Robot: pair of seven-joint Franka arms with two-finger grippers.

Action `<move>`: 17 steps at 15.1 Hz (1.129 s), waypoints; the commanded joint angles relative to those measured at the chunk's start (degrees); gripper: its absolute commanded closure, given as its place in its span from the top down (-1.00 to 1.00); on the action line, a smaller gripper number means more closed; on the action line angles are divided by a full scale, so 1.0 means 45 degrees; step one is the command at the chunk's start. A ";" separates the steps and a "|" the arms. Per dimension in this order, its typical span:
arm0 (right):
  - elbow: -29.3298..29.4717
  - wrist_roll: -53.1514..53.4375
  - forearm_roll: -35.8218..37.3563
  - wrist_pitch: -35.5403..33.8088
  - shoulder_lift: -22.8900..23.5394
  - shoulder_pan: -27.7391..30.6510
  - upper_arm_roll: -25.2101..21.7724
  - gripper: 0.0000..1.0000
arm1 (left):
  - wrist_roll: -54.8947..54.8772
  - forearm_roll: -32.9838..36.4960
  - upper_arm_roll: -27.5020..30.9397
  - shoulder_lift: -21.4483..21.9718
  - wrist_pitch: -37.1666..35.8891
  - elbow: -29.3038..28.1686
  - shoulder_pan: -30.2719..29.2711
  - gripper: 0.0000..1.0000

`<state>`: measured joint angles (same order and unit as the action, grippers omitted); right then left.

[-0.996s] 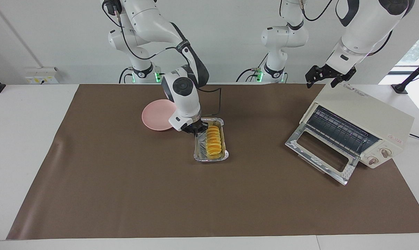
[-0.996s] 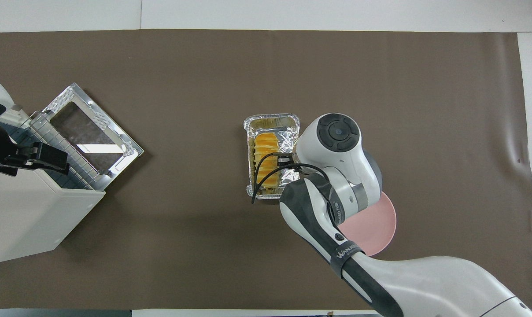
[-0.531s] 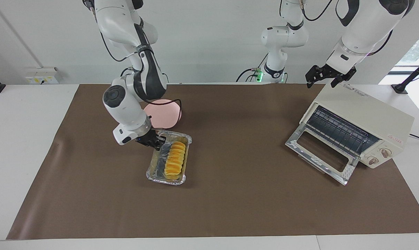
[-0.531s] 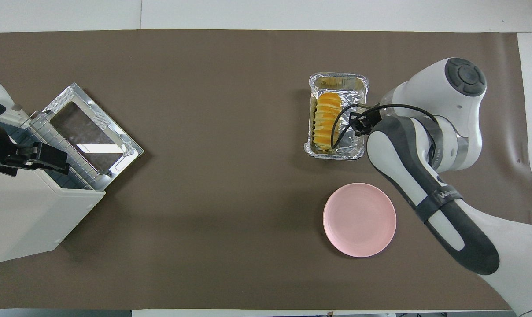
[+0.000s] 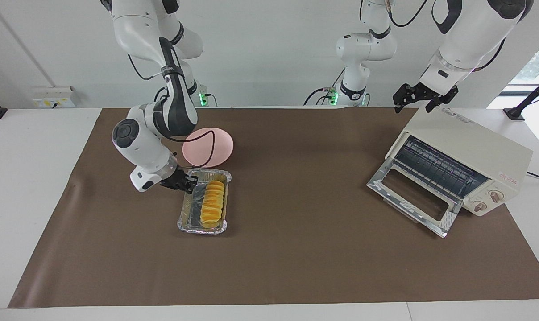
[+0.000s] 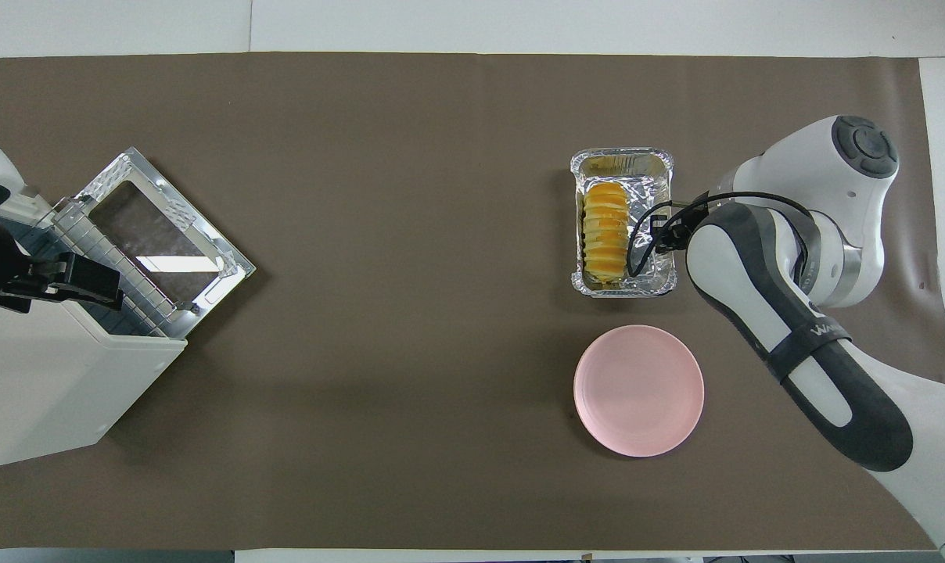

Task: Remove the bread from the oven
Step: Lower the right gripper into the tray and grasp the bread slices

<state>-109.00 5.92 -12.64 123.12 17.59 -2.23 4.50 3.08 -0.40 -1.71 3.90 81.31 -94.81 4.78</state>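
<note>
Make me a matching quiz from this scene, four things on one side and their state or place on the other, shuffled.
1. bread
2. oven
3. pink plate
4. right gripper

A. door hanging open
B. shut on the foil tray rim
C. lying in the foil tray
D. bare, nearer the robots than the tray

Pairs: 1-C, 2-A, 3-D, 4-B

Bread (image 5: 213, 200) in foil tray (image 5: 185, 215), right gripper (image 5: 185, 183) on rim
</note>
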 commanded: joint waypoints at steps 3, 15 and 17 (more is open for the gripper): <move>0.0119 -0.0769 0.0015 -0.0384 -0.0704 0.0125 0.0015 1.00 | -0.0098 -0.0205 -0.0010 0.0383 0.0290 -0.0454 -0.0144 1.00; 0.0864 0.1143 0.1051 0.0509 0.0132 -0.1125 0.0054 0.99 | -0.0098 -0.0205 -0.0010 0.0383 0.0290 -0.0454 -0.0144 1.00; 0.0648 0.1339 0.1013 0.1114 0.0405 -0.1145 0.0074 0.93 | -0.0098 -0.0205 -0.0029 0.0383 0.0290 -0.0454 -0.0144 1.00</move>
<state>-105.21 10.10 -8.88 125.54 18.46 -7.83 4.53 3.08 -0.40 -1.71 3.90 81.32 -94.81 4.78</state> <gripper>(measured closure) 0.013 0.000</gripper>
